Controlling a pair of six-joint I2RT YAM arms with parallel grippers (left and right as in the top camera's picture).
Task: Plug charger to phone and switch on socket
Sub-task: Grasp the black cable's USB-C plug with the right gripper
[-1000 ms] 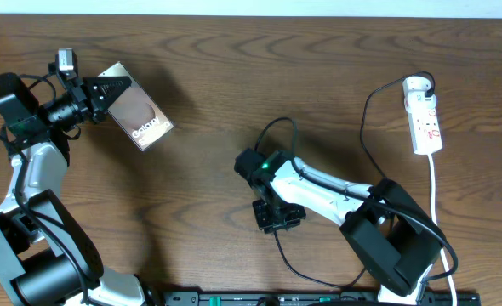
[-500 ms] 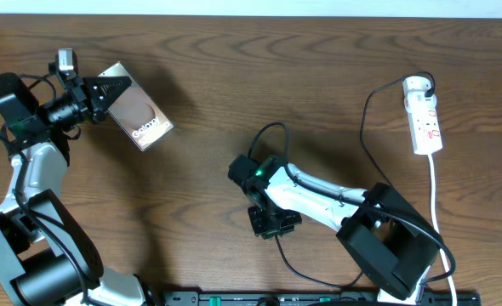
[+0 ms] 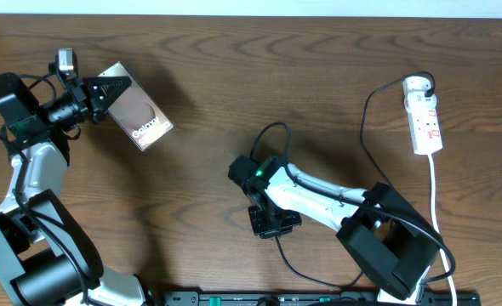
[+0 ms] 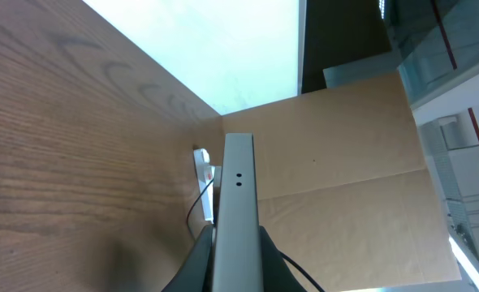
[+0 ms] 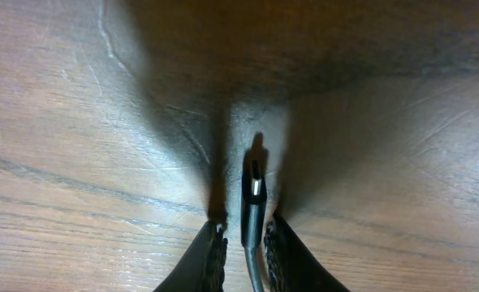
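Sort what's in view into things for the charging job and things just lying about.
For the job: phone, held by left gripper; charger, its plug between right gripper's open fingers; socket.
Not part of it: cardboard sheet beyond the table.

- We are looking at a dark brown wooden table [image 3: 234,76] with a wavy grain, which is filling nearly the whole overhead frame.
- We are seeing the socket [image 3: 424,115] lying flat near the upper right corner, its long side running top to bottom.
- We are following its white cord [image 3: 432,191] down the right side toward the lower edge.
- We are tracing the charger [image 3: 362,127]: its thin black cable is leaving the socket's top end, arcing left, then dropping over the wood toward the lower right.
- We are noticing soft shadows falling on the wood at upper left and centre.
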